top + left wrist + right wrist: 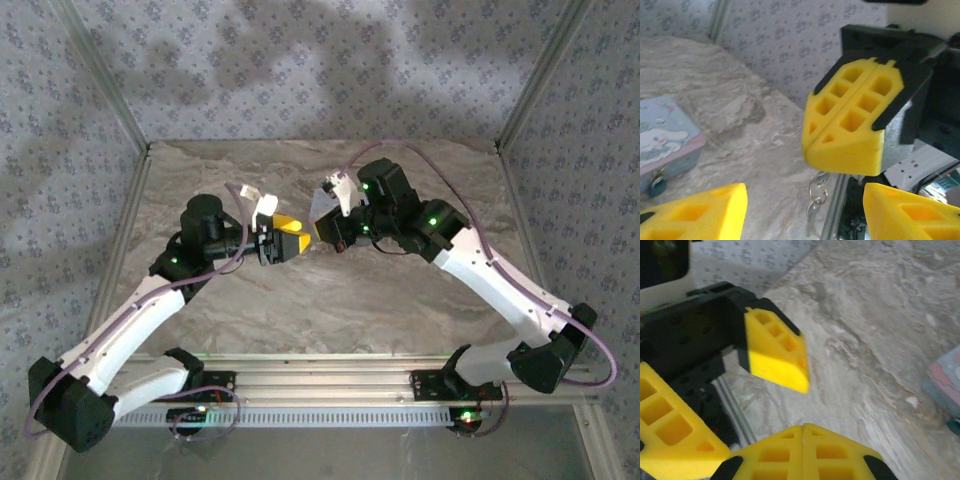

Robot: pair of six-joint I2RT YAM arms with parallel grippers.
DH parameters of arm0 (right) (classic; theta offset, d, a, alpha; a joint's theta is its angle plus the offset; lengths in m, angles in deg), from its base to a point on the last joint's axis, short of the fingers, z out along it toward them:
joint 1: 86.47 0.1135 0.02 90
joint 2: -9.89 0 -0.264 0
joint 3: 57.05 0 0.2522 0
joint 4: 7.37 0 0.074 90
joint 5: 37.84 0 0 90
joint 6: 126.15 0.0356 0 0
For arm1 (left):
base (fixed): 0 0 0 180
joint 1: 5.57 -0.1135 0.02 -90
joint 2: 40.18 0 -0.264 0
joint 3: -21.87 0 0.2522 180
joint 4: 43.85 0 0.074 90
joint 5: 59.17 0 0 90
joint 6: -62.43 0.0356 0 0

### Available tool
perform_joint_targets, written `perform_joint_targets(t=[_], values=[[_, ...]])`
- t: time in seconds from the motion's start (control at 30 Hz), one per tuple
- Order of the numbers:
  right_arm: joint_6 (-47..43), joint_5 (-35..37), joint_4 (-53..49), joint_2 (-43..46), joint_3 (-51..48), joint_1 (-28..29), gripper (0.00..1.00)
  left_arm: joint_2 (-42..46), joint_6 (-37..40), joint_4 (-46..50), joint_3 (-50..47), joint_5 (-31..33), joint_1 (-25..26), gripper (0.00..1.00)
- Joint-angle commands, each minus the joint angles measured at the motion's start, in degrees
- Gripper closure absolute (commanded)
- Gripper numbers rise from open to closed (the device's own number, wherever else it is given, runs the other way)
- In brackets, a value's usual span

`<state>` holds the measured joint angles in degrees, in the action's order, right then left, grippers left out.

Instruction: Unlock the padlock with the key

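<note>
We're up over the counter (330, 300), and we'd call this the key-carrying step. The right fingers (850, 120) are pressed together with the key (812, 215) dangling on its ring just beneath, so we judge they pinch it. The left fingers (705, 210) stand apart, empty. The padlock (656, 184) sits at the lower left of the left wrist view, at the tin's (665, 135) front. Next, we reckon, close the left fingers on the key and let go with the right.
</note>
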<state>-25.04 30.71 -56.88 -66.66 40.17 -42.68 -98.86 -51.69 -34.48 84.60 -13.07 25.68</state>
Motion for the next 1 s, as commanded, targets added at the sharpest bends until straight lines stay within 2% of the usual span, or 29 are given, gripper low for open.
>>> perform_joint_targets(t=[0.0, 0.13, 0.33, 0.63, 0.97], values=[[2.00, -9.78, 8.28, 2.84, -2.29, -2.58, 1.00, -0.64, -6.67, -15.21, -2.10, -5.89, 0.22, 0.37], [5.24, -13.06, 13.16, 4.67, -4.72, -4.63, 1.00, -1.82, -12.18, -22.75, -4.35, -6.42, 0.22, 0.40], [6.86, -13.08, 16.32, 6.54, -7.09, -5.40, 1.00, -4.39, -18.24, -29.46, -4.69, -7.91, 0.21, 0.47], [8.02, -12.75, 19.47, 7.83, -9.04, -5.37, 1.00, -6.14, -21.79, -34.07, -4.98, -8.13, 0.58, 0.53], [8.75, -11.86, 22.38, 8.79, -10.38, -5.45, 1.00, -6.69, -22.31, -35.52, -5.38, -7.82, 1.76, 0.62]])
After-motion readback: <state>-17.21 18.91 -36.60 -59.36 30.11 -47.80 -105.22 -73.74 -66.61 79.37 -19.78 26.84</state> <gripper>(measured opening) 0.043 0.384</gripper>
